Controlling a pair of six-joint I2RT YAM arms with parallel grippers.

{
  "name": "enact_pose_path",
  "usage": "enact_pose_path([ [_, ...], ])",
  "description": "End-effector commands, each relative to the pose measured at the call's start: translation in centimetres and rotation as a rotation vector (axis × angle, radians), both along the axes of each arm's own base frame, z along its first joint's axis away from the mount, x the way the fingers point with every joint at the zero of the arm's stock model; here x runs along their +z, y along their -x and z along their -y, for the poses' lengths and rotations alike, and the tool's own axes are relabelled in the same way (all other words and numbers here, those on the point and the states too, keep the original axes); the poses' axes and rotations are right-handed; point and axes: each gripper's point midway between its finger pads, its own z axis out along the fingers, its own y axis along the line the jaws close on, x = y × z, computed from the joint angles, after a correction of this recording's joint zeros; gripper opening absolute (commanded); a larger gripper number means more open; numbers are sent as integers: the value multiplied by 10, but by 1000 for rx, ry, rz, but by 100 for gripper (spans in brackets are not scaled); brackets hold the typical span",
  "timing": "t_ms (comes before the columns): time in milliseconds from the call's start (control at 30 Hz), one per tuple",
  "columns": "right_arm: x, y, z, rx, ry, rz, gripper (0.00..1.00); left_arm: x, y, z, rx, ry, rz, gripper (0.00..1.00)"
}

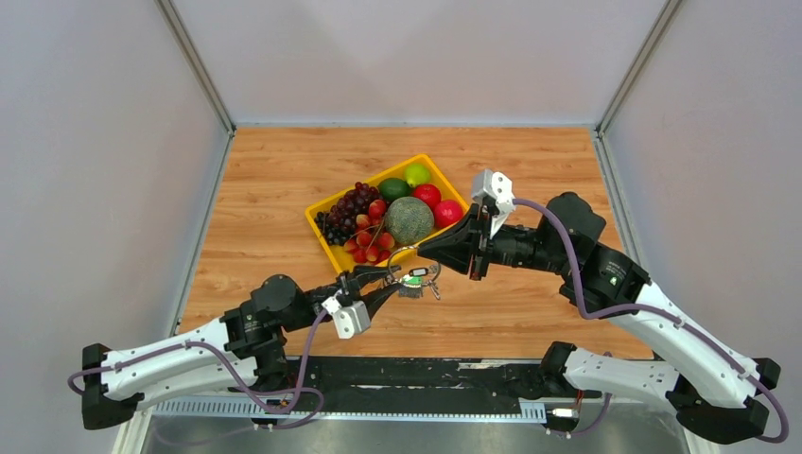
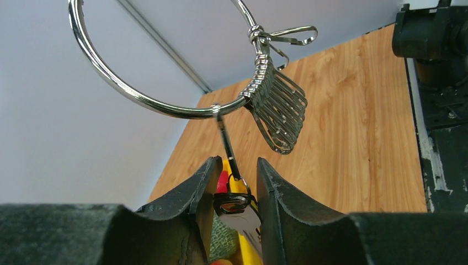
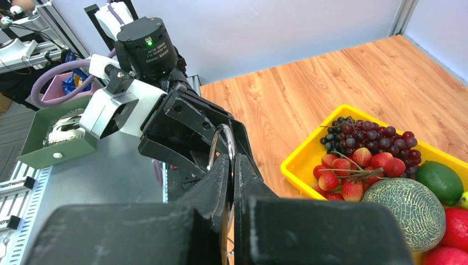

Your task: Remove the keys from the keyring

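The keyring (image 2: 118, 88) is a thin silver loop held in the air between both arms, in front of the yellow tray. My right gripper (image 3: 232, 165) is shut on its wire (image 3: 222, 138), coming from the right in the top view (image 1: 426, 252). A bundle of small wire clips (image 2: 280, 113) hangs on the loop. From a thin link hangs a key with a black head (image 2: 234, 203), and my left gripper (image 2: 237, 179) is partly open around that head. In the top view the keys (image 1: 421, 278) dangle just beyond the left gripper (image 1: 390, 286).
A yellow tray (image 1: 322, 244) behind the grippers holds grapes (image 1: 345, 210), strawberries, a netted melon (image 1: 409, 219), limes and red fruit. In the right wrist view the tray rim (image 3: 301, 165) lies close on the right. Grey walls enclose the wooden table (image 1: 530, 180).
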Motion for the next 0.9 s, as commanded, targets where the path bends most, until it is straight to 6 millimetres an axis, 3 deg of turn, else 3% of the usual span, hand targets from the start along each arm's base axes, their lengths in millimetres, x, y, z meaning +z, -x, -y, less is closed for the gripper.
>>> enact_pose_path([
  [0, 30, 0, 7, -23, -60, 52, 0, 11, 11, 6, -59, 108, -83, 40],
  [200, 30, -7, 10, -70, -46, 57, 0, -5, 17, 13, -101, 192, -204, 42],
  [333, 27, -18, 12, -126, -27, 56, 0, -13, 15, 17, -97, 210, -265, 51],
  [500, 26, -25, 13, -159, -14, 67, 0, -20, 6, 19, -49, 227, -301, 55],
  [867, 35, -32, 15, -187, -1, 94, 0, -22, -20, 22, 70, 296, -337, 54],
])
